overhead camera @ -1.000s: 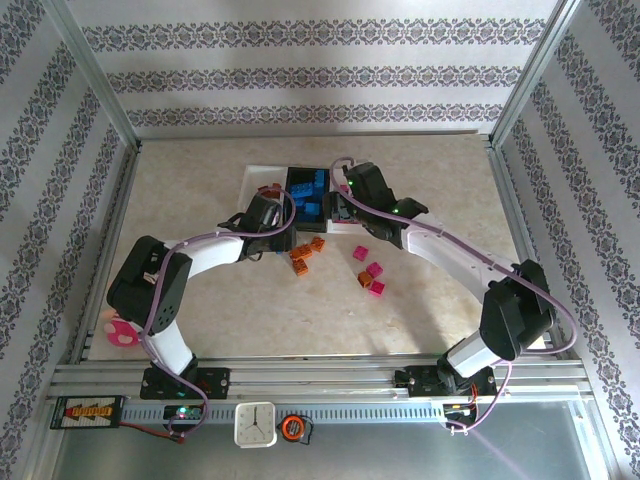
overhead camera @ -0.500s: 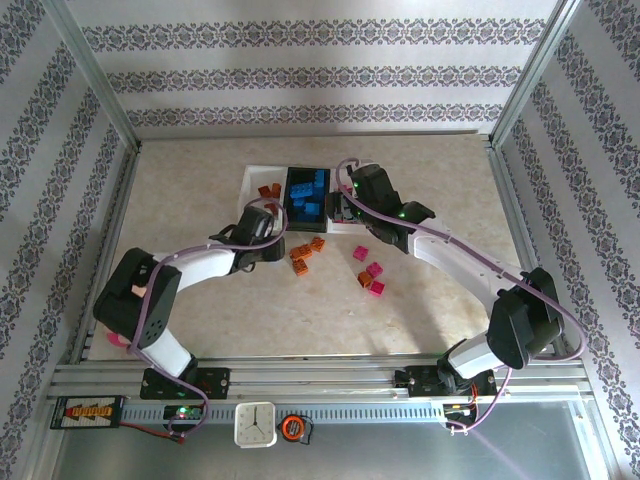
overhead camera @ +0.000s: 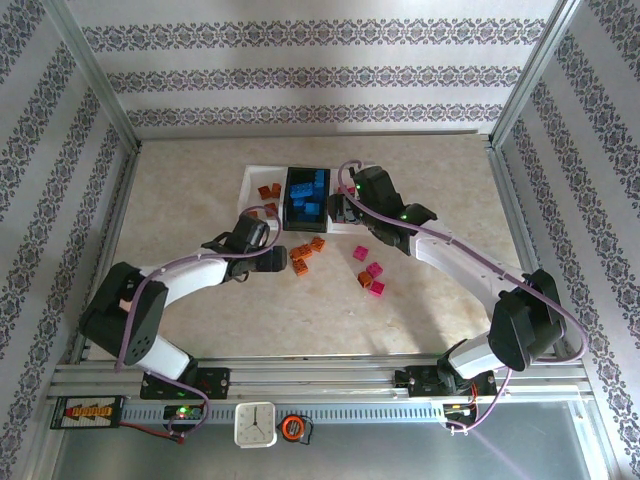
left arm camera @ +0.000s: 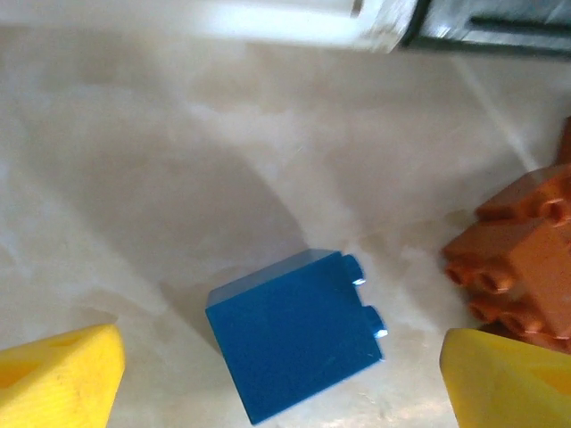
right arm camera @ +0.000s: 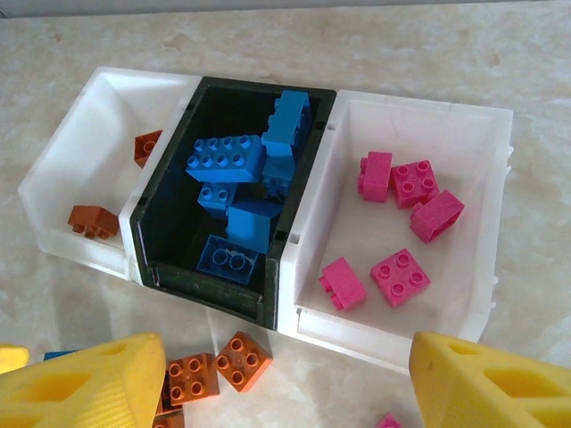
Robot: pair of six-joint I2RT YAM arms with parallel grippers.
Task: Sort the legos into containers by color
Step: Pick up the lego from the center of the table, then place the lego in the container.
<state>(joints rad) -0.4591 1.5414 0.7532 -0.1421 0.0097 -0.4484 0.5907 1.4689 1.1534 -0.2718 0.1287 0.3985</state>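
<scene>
Top external: the left claw sits low by orange legos, the right claw near the containers. Left wrist: yellow fingers spread wide, gripping nothing, a blue lego on the table between them; closing on it looks next, orange legos crowding its right, bare table left. Right wrist: that claw gapes empty before the black bin of blues.

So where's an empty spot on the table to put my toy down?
There's bare table left of the left white bin, more to the right of the right arm, and a wide strip nearer than the pink bricks, between the two arms. The middle is crowded, with orange bricks and pink bricks lying before the black bin.
</scene>
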